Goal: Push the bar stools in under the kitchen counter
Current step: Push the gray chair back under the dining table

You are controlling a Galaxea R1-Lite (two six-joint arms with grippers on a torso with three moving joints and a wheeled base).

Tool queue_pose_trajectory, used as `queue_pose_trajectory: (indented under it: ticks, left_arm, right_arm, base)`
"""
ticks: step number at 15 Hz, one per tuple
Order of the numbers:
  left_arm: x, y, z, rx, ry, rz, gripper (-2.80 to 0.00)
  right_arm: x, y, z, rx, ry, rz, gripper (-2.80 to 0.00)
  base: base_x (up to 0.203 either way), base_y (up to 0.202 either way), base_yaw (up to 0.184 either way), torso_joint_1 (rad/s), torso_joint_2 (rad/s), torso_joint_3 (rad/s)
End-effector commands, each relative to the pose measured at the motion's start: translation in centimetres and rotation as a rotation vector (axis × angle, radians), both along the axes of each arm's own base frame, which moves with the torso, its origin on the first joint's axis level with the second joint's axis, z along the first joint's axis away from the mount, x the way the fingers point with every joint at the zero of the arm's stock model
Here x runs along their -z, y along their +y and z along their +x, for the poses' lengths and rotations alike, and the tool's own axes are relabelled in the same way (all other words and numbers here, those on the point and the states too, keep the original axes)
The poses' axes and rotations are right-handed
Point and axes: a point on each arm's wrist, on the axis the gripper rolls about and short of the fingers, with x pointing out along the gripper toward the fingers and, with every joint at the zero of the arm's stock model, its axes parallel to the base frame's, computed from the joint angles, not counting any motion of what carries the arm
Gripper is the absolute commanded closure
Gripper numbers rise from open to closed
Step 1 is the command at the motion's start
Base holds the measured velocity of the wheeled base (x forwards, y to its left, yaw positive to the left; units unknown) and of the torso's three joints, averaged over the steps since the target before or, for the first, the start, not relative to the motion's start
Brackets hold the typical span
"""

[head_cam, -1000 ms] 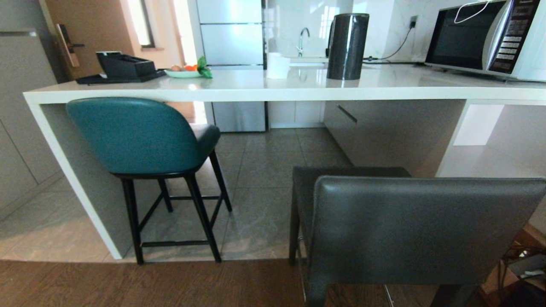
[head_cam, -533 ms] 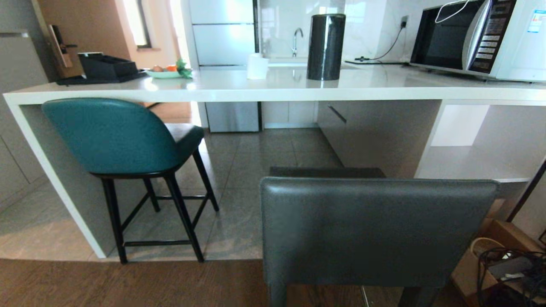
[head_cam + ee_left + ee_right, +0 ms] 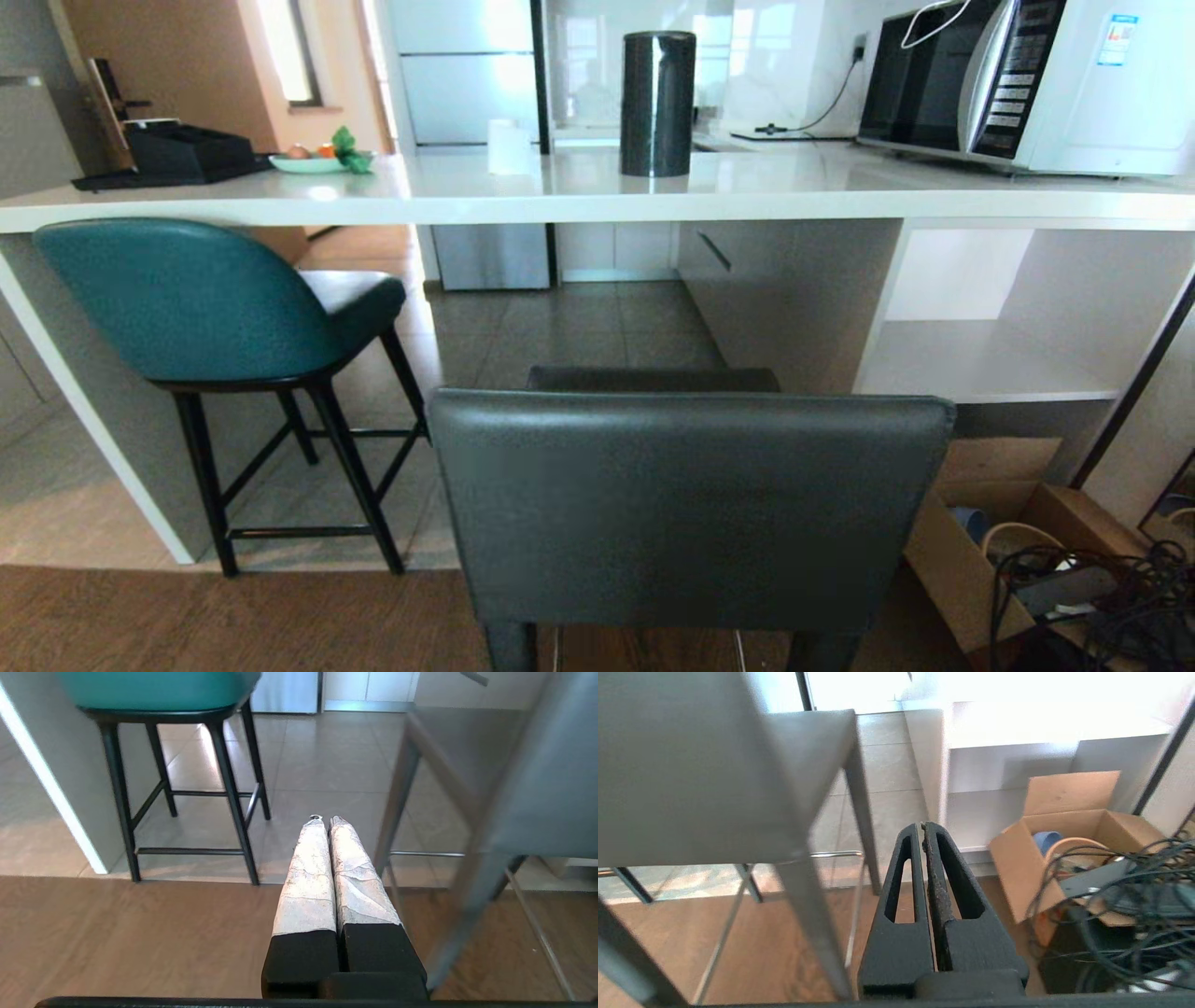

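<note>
A: Bar stools. Grey stool [image 3: 686, 504] now sits centre of the head view, close in front; a second ago it was off to the right. Teal stool [image 3: 187, 299] has slid toward the left edge. The whole scene shifted together, so the camera moved, not the furniture.

B: Positions against the kitchen counter [image 3: 597, 201]?

A: Teal stool at the left end, seat under the slab, backrest at the slab's front edge, beside the white panel leg. Grey stool out from the slab, back legs on the wood floor, seat short of the counter.

B: Arms?

A: Neither shows in the head view. Left gripper [image 3: 325, 820] hangs low, pointing straight ahead, level, at the gap between the two stools, fingers pressed together, nothing in them. Right gripper [image 3: 922, 826] likewise low, just right of the grey stool, fingers together and empty, cardboard box [image 3: 1064, 826] and cables [image 3: 1125, 896] to its right.
</note>
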Motion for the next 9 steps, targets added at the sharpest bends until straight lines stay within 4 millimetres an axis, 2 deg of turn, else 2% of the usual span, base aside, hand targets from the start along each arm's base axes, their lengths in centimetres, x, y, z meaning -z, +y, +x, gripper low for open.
queue_pose_trajectory:
  ticks: [1, 9]
  left_arm:
    - [0.08, 0.0, 0.02, -0.001, 0.002, 0.0, 0.0]
    - [0.08, 0.0, 0.02, -0.003, 0.002, 0.0, 0.0]
  right_arm:
    - [0.12, 0.0, 0.05, 0.001, 0.005, 0.0, 0.0]
    - [0.12, 0.0, 0.05, 0.001, 0.005, 0.0, 0.0]
  base:
    - [0.0, -0.143, -0.006, -0.003, 0.0, -0.001]
    - [0.0, -0.009, 0.001, 0.001, 0.0, 0.0]
